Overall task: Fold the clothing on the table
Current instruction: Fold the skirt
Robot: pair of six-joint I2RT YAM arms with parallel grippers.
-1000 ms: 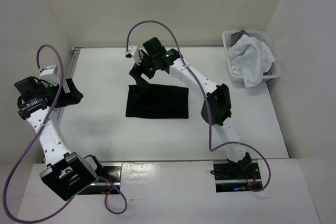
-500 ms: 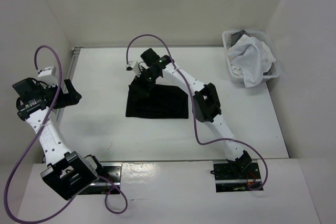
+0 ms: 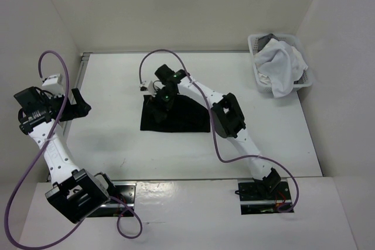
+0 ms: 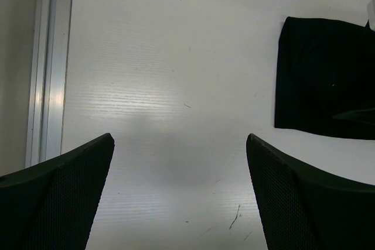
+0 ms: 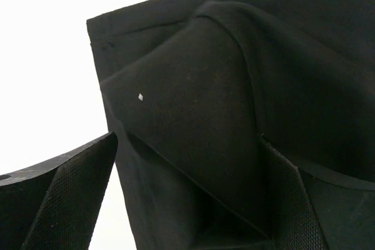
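Working at the near left corner of the clothing (image 5: 234,86), I have the right fingers (image 5: 64,203) spread as wide as they go, pinching nothing. I judge they are set that way to straddle the raised ridge of black fabric that runs between them in the right wrist view, so that closing would gather a fold. One finger sits at the cloth's near edge, with bare white showing beside it. The other is over the cloth itself. Whether the tips touch the fabric I cannot tell, black against black.

From above, the clothing lies flat near the middle of the counter (image 3: 117,139), a little toward the far side. It is a dark, roughly four-sided patch, and the right arm reaches across it to its near left part.

The left fingers (image 4: 58,203) are also spread and hold nothing. They hang over bare counter at the left side, near the metal rail (image 4: 53,57), with the clothing well apart from them, toward the upper right of the left wrist view. I read that as a waiting place, out of the other arm's way. The basket (image 3: 255,45) with the white cloth (image 3: 281,65) stands at the far right corner, well apart from the clothing.
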